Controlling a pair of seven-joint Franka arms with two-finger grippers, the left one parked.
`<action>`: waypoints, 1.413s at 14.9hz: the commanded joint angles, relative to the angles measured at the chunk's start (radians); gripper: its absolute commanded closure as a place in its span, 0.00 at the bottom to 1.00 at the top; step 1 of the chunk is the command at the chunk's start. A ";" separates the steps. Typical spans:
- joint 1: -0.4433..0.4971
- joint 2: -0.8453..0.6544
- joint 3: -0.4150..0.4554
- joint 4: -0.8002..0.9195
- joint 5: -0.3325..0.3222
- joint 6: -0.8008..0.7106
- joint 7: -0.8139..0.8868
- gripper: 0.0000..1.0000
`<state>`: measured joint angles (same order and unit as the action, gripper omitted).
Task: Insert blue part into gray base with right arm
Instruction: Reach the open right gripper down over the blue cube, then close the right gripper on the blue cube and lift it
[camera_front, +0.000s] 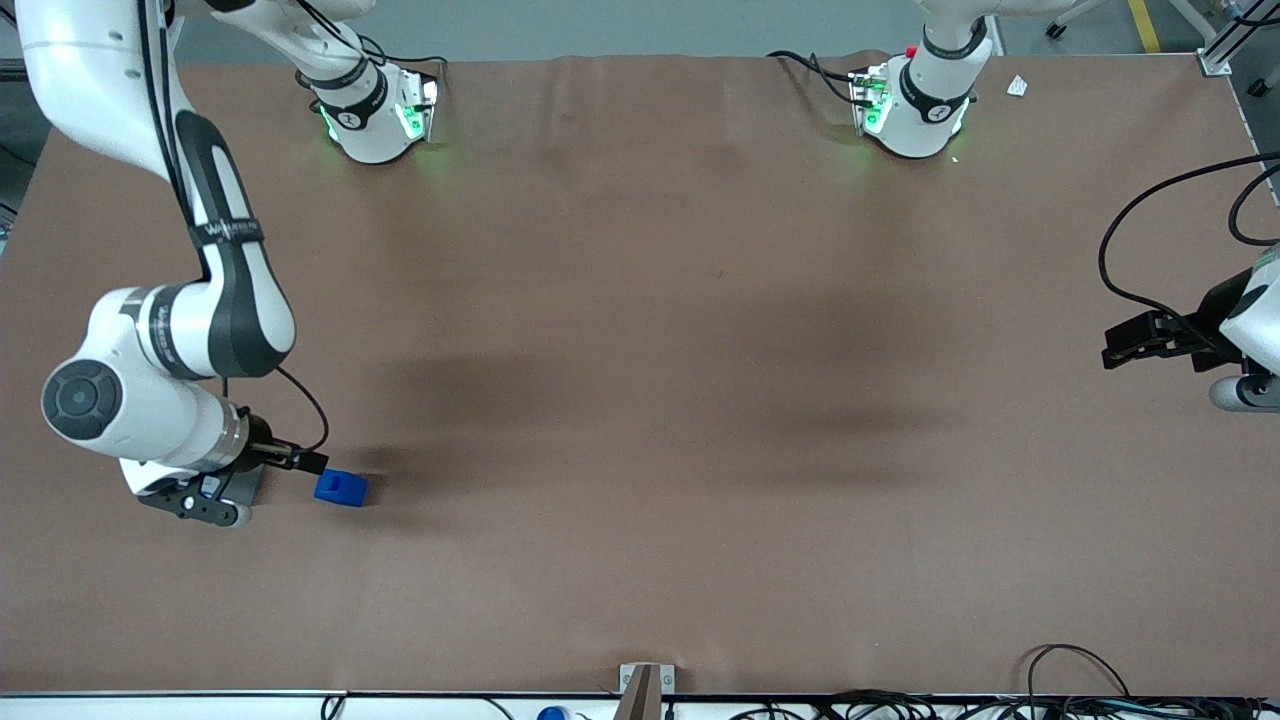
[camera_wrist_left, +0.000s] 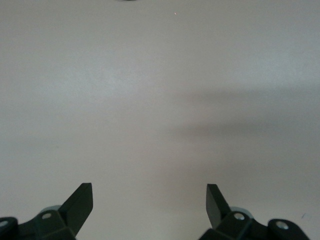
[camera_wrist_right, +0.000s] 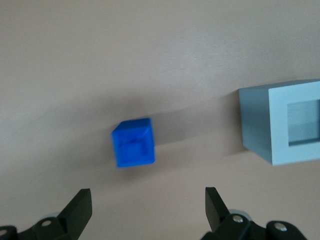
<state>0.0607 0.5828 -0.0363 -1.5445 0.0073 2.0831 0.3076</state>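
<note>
The task is at its start: nothing has been grasped or inserted yet. The blue part sits on the brown table toward the working arm's end, just beside the right arm, whose pincer hangs above it with its two black fingers spread wide and holding nothing. In the right wrist view the gray base stands apart from the blue part, its square recess vacant (in the front view the arm seems to hide it). What is left, by my judgement, is the whole job: descend, close on the blue part, carry it over and seat it in the recess.
</note>
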 joint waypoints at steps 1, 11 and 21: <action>-0.015 0.018 0.009 0.004 0.017 0.011 0.010 0.00; 0.033 0.084 0.007 0.003 0.014 0.078 -0.044 0.00; 0.048 0.114 0.007 -0.046 -0.018 0.223 -0.136 0.00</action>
<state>0.0994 0.7000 -0.0278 -1.5738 -0.0012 2.2865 0.1756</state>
